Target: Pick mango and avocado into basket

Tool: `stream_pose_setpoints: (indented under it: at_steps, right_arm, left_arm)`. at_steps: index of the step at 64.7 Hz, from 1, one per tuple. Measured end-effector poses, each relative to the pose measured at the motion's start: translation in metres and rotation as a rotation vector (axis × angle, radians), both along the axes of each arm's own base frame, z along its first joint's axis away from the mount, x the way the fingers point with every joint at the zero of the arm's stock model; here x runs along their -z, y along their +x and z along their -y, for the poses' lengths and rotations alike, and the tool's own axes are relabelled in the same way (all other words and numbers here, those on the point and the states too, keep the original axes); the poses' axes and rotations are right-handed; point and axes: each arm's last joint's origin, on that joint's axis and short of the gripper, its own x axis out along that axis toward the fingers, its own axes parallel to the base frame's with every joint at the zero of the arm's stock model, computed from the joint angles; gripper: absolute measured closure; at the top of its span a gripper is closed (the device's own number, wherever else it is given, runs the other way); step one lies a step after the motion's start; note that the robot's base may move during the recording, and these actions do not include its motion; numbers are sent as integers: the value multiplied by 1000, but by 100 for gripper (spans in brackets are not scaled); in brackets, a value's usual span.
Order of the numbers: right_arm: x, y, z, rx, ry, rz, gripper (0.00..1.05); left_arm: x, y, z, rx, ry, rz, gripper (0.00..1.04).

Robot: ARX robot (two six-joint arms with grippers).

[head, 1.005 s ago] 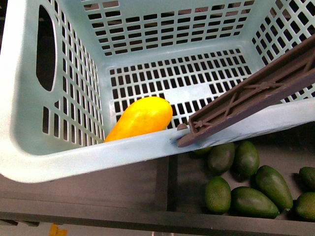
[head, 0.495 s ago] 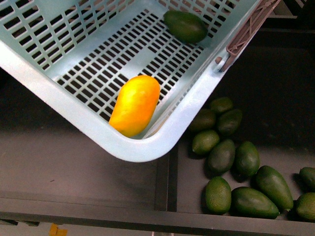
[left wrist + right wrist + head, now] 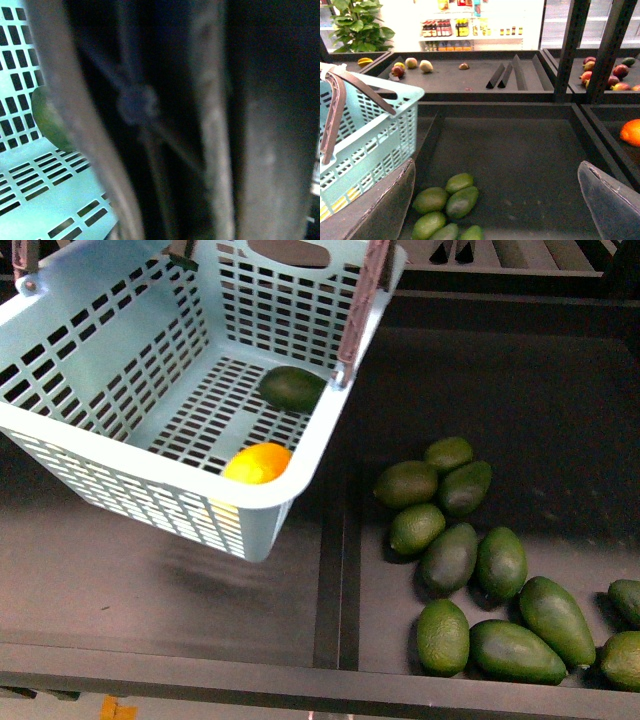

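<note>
Now the basket is hanging tilted, the mango lying in its low near corner, the avocado lengthwise behind it. The right pincer is gaping empty; the left pincer's grip I cannot tell.

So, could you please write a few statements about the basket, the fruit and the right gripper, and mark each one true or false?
1. The mango lies inside the basket. True.
2. The avocado in the basket rests on top of the mango. False: it lies apart from it on the slotted floor.
3. The loose avocados are piled in the shelf bin beside the basket. True.
4. The right gripper is shut on an avocado. False: it is open and holds nothing.
5. The basket holds two mangoes. False: only one shows.
</note>
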Motion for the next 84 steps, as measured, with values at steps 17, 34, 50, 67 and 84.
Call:
stream_pose_setpoints:
  at_steps: [17,34,50,67,84]
  right_arm:
    - [0,0,0,0,0,0,9]
    - [0,0,0,0,0,0,9]
    - [0,0,0,0,0,0,9]
    - [0,0,0,0,0,0,9]
    - [0,0,0,0,0,0,9]
  left_arm:
    - [19,59,-35,-109,-22,-2,91]
    - [53,86,-44,-152,-14,-113,91]
    - [71,81,-47,-208,-22,-160,91]
    - [76,64,-53,-261,-12,-188,56]
    - [23,-4,-74,-349,49,-161,9]
